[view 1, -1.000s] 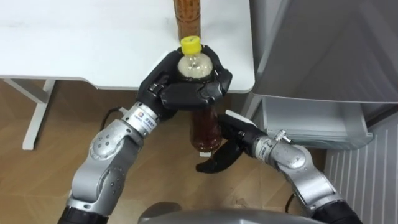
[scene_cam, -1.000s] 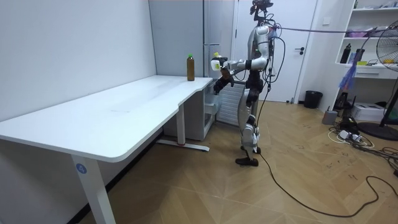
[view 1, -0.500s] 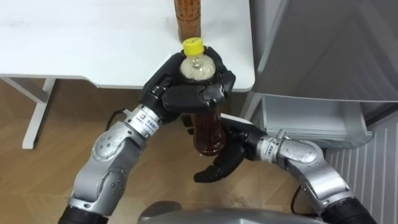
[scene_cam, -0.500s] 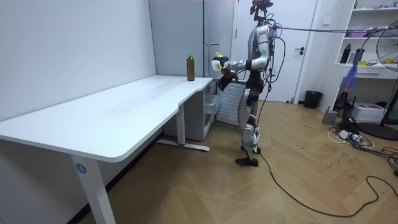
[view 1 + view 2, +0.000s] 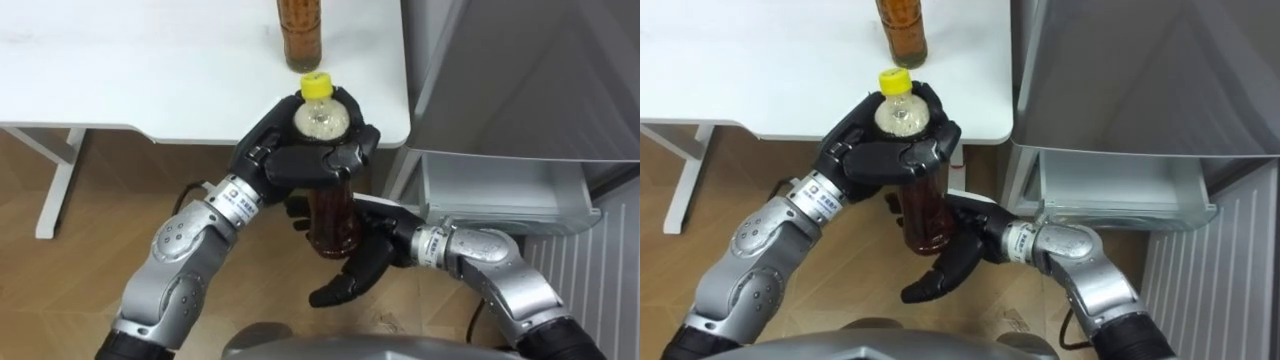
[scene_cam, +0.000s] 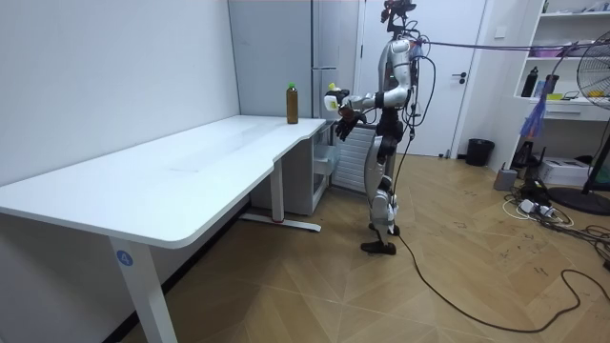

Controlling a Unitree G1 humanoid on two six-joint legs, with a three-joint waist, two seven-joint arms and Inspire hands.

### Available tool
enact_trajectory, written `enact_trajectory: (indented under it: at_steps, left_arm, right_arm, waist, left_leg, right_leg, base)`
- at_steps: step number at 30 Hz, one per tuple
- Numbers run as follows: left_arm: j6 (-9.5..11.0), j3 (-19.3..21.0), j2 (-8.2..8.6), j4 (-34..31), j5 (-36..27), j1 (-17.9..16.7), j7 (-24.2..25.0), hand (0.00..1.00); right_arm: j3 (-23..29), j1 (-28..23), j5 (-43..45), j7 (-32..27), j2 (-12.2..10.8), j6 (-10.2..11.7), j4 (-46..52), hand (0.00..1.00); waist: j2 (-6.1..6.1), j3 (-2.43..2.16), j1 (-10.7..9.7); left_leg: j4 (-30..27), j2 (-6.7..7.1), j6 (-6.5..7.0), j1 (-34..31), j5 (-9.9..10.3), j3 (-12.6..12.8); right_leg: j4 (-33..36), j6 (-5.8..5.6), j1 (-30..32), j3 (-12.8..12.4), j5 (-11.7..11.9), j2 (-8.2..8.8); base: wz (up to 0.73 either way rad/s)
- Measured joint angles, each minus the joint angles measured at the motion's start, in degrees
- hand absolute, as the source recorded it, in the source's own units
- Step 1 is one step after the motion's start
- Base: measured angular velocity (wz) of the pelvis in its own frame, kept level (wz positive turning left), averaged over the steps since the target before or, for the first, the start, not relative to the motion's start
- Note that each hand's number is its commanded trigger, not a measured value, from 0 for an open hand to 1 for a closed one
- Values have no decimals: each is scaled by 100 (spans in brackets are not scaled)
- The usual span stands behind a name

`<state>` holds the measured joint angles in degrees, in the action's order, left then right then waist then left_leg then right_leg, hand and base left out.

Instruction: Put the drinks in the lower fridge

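— white desk up top, what's on it?
— 1 brown drink bottle. left hand wraps the yellow-capped clear plastic bottle of brown drink just off the desk's edge; right hand, fingers loose, at its base.

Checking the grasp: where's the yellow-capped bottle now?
The yellow-capped bottle sits centre in both eye views, in the left robot hand, beside the table corner.

Bright, even indoor light, soft faint shadows

Robot beside fridge, at desk end; left hand grips bottle.
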<state>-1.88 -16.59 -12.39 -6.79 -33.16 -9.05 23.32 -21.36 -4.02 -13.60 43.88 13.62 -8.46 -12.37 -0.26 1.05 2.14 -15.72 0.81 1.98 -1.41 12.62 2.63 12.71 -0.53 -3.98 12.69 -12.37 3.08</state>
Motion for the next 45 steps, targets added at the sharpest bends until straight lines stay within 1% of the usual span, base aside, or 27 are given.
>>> enact_trajectory:
  at_steps: [5,7,9,13,18,20,21,23,24,27,31,36,40,42,44,45]
  left_arm:
    - [55,-66,-77,0,8,0,3,100]
    - [58,-106,-142,1,7,0,16,100]
    - [56,-222,-259,3,16,-2,42,100]
    - [54,-339,-412,5,27,-2,111,100]
    - [51,-361,-436,4,154,-1,272,100]
    - [50,-388,-478,2,271,7,363,100]
    - [50,-402,-497,2,309,12,387,100]
    - [34,-461,-572,3,389,12,469,100]
    - [30,-502,-618,3,393,16,498,100]
    - [-43,-519,-658,3,408,16,564,100]
    - [-77,-509,-655,4,399,26,617,100]
    - [-167,-492,-626,4,393,28,616,100]
    - [-227,-481,-617,4,335,27,614,100]
    - [-233,-461,-589,3,319,28,614,100]
    - [-234,-456,-589,4,276,27,608,100]
    - [-234,-450,-589,4,274,27,607,66]
  right_arm:
    - [-50,-1,-306,-1,-3,0,0,0]
    - [-86,-1,-437,-2,3,0,0,0]
    - [-141,-1,-572,-2,2,0,1,0]
    - [-219,-1,-786,-1,3,1,1,0]
    - [-249,-1,-1164,-1,11,1,1,0]
    - [-251,0,-1253,-1,20,1,0,0]
    - [-261,1,-1334,-1,36,1,0,9]
    - [-351,3,-1573,0,111,3,0,100]
    - [-390,6,-1638,1,164,3,0,100]
    - [-453,7,-1819,9,227,4,1,100]
    - [-464,7,-1823,83,261,4,2,100]
    - [-511,7,-1825,83,285,9,2,100]
    - [-552,6,-1820,85,306,58,15,100]
    - [-552,5,-1820,84,306,98,16,100]
    - [-567,5,-1820,82,309,123,16,100]
    - [-580,5,-1820,78,309,132,16,100]
  waist:
    - [-1,0,-7]
    - [-2,-1,-8]
    - [-4,-2,-6]
    - [-10,-3,-24]
    - [-19,-1,-17]
    - [-27,-4,-33]
    - [-29,-3,-27]
    - [-30,-3,-30]
    - [-29,-3,-27]
    - [-28,-3,-27]
    - [-27,-4,-24]
    - [-28,-4,-26]
    - [-29,-5,-27]
    - [-35,-12,-23]
    - [-55,-27,-12]
    - [-62,-32,-12]
  left_leg:
    - [3,-6,0,0,0,24]
    - [7,-7,0,3,0,36]
    - [1,-6,0,8,0,38]
    - [-6,-5,0,14,0,31]
    - [1,-5,0,11,0,31]
    - [2,-6,0,8,0,32]
    - [4,-6,0,5,0,31]
    - [5,-5,0,-7,0,32]
    - [9,-5,0,-11,1,30]
    - [11,-6,0,-13,1,27]
    - [8,-5,-1,-10,1,24]
    - [8,-4,-1,-1,1,27]
    - [9,-5,0,-4,1,29]
    - [13,-5,0,-3,1,40]
    - [11,-7,0,4,0,47]
    - [8,-7,0,10,0,52]
  right_leg:
    - [3,0,-7,-1,0,-8]
    - [3,1,-8,-3,0,-7]
    - [4,1,-13,-4,0,-5]
    - [5,1,-16,-4,0,-3]
    - [4,1,-13,2,0,-4]
    - [0,1,-13,8,0,-5]
    - [-1,1,-13,11,0,-4]
    - [-4,0,-13,22,1,-2]
    - [-4,0,-13,26,1,-1]
    - [-4,0,-13,34,1,-2]
    - [-3,0,-18,21,1,-2]
    - [-3,0,-17,7,1,-6]
    - [-2,0,-17,6,1,-8]
    - [0,0,-17,-2,1,-8]
    - [1,0,-18,-16,1,-8]
    - [1,0,-18,-31,1,-7]
  base:
    - [0]
    - [0]
    - [0]
    - [0]
    - [0]
    - [0]
    - [0]
    - [0]
    - [0]
    - [0]
    - [0]
    - [0]
    - [0]
    - [0]
    - [0]
    - [0]
